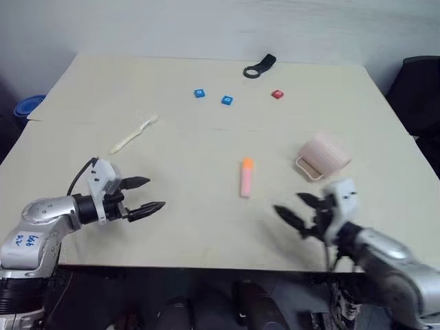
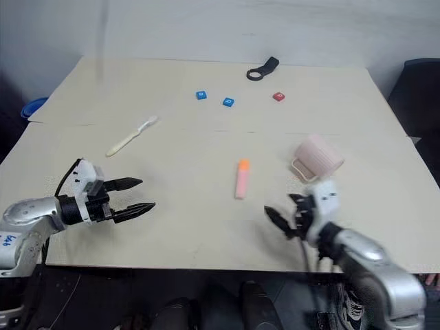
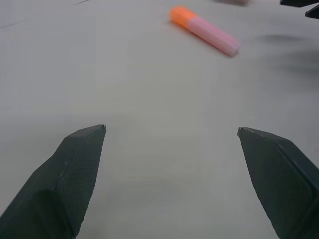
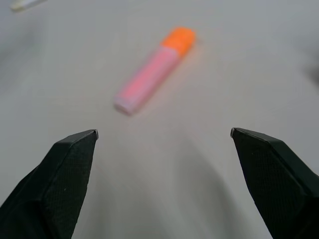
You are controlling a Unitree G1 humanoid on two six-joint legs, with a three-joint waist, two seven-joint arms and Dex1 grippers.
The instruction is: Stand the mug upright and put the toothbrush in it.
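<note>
Both end effectors, left end effector [image 1: 146, 195] and right end effector [image 1: 297, 211], are hanging released; we are judging the mug [image 1: 323, 155], tipped just beyond the right one, rigid, light, best gripped across its rim; toothbrush [image 1: 134, 133] beyond the left, slim, stiff.

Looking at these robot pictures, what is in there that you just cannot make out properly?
- Mug: lying on its side in the head views; its opening faces away, so the inside is hidden.
- Three small square blocks, two blue and one red: their markings are too small to read.
- Blue thing beyond the table's left edge: mostly hidden by the tabletop.
- Toothbrush: cut off by the right wrist view's edge and blurred.
</note>
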